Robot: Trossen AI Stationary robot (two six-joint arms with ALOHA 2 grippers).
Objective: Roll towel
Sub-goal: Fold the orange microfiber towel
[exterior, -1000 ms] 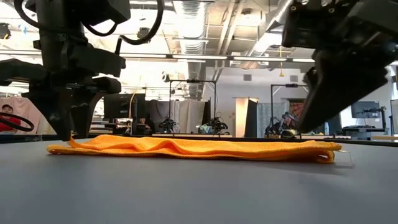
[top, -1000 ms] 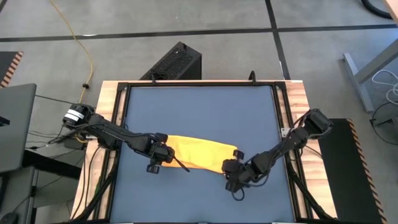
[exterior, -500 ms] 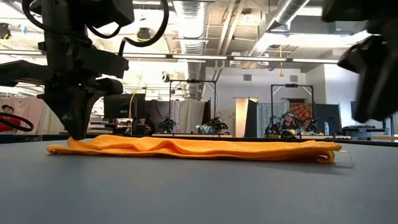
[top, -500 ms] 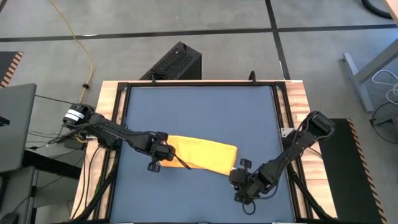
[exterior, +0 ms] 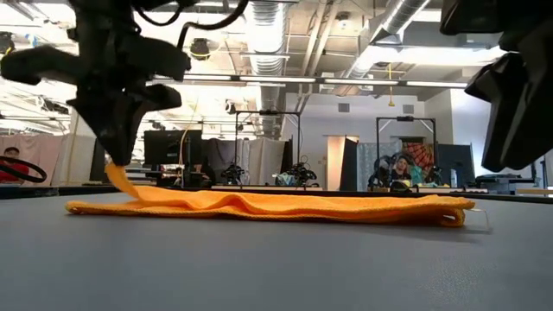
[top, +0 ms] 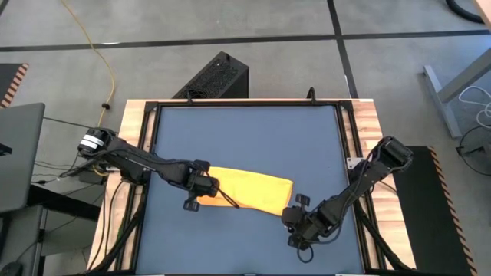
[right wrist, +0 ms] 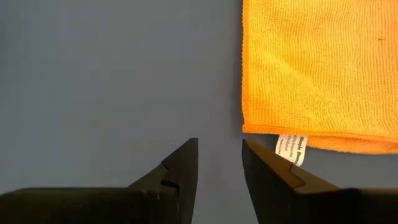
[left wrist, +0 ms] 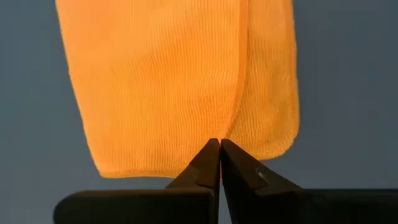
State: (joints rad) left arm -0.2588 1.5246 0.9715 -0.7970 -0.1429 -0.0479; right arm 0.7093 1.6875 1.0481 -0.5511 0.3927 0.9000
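The yellow towel (top: pixel 253 190) lies as a long flat strip on the dark blue tabletop (top: pixel 245 138), a little toward the near side. My left gripper (top: pixel 207 192) is shut on the towel's left end, which rises off the table in the low view (exterior: pixel 121 183). My right gripper (right wrist: pixel 219 152) stands open off the towel's right end, on the near side, touching nothing. The white tag (right wrist: pixel 291 149) sticks out from that end's edge, just beside the right gripper's fingers. My left gripper pinches the edge of the towel's left end (left wrist: pixel 217 134) between its two fingers, beside a fold line in the cloth. The fingers come from above, pointing down. That end is drawn up off the table while the rest of the towel (exterior: pixel 285 206) lies flat.
A black frame (top: pixel 368 123) rims the tabletop. A black box (top: pixel 219 77) stands on the floor beyond the far edge and a laptop (top: pixel 19 153) sits off the left side. Bare tabletop stretches on the far side of the towel.
My left gripper has shut on the towel's left end and gone up a little, drawing that end off the table; the rest of the towel stays flat. My right gripper has moved away from the towel's right end toward the table's near edge, still open.
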